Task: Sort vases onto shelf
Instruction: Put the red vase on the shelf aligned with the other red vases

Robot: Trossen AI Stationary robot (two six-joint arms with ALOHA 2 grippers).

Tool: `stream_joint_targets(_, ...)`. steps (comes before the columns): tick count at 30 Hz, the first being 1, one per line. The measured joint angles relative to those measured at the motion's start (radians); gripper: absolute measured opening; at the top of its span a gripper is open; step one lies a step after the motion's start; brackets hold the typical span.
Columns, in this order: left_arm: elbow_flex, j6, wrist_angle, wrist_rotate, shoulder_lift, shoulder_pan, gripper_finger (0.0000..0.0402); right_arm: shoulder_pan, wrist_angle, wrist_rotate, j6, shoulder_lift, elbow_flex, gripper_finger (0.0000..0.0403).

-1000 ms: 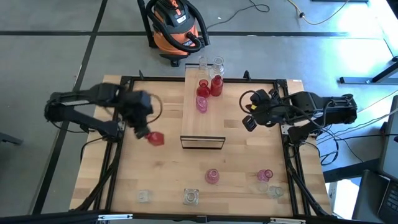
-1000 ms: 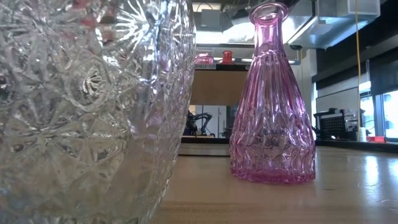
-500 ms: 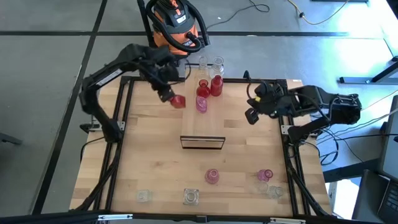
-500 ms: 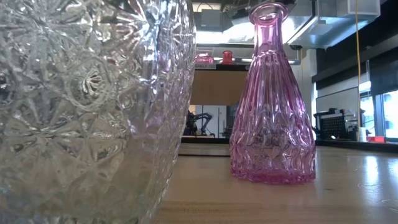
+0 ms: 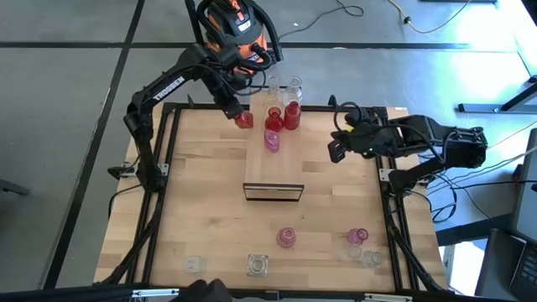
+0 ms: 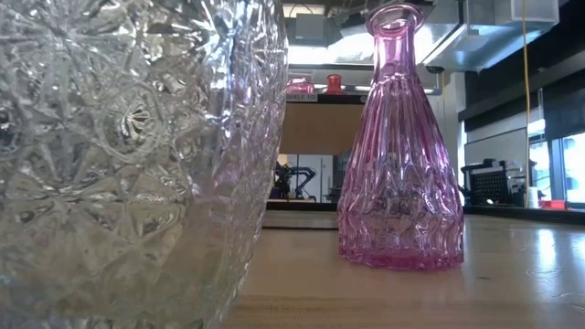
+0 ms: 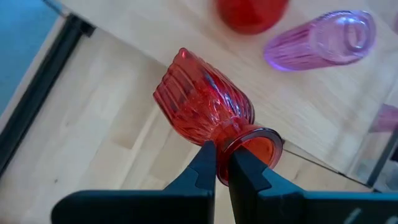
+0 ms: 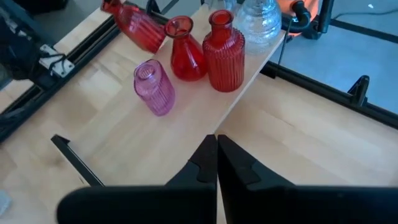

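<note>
My left gripper point(image 5: 236, 111) is shut on a red ribbed vase point(image 5: 244, 121) at the far left side of the shelf point(image 5: 273, 168), a light plank. Two red vases point(image 5: 273, 117) point(image 5: 291, 116), a pink vase point(image 5: 273, 140) and two clear vases point(image 5: 284, 86) stand on the shelf's far end. My right gripper point(image 5: 335, 153) hangs shut to the right of the shelf and touches nothing. Near the table's front stand two pink vases point(image 5: 286, 238) point(image 5: 358, 236) and three clear ones point(image 5: 258, 265). My left gripper pinches the red vase by its narrow neck point(image 7: 231, 144), just under the flared rim point(image 7: 261, 142), between its two fingers point(image 7: 205, 163). The fingers slant down from the table's far left. The vase is lifted clear and tilted, with its wide body point(image 8: 142, 30) pointing away toward the shelf.
An orange shop vacuum point(image 5: 237, 33) stands beyond the table's far edge, close behind the left arm. A black metal frame point(image 5: 168, 143) runs round the table. The low view is filled by a clear vase point(image 6: 137, 155) and a pink vase point(image 6: 399, 155).
My left gripper has carried the red vase from the table's left side up and toward the far edge, ending beside the shelf's far left corner. The vase stayed in the shut fingers throughout.
</note>
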Motion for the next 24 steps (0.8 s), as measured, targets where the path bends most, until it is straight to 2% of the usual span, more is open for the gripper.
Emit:
stream_joint_targets(5,0.0,0.037,0.001,0.005,0.023,-0.001,0.0022,0.0,0.0,0.025,0.034,0.0,0.0,0.0001)
stream_joint_targets(9,0.0,0.066,0.009,0.006,0.025,-0.001,0.0016,0.0,0.0,0.041,0.054,0.002,0.0,0.0001)
stream_joint_targets(15,0.0,0.065,0.07,0.084,0.025,-0.002,0.0014,0.0,0.0,0.055,0.084,0.007,0.0,0.0001)
stream_joint_targets(24,0.0,0.067,0.082,0.079,0.025,-0.002,0.0016,0.0,0.003,0.051,0.106,0.033,-0.001,0.0001)
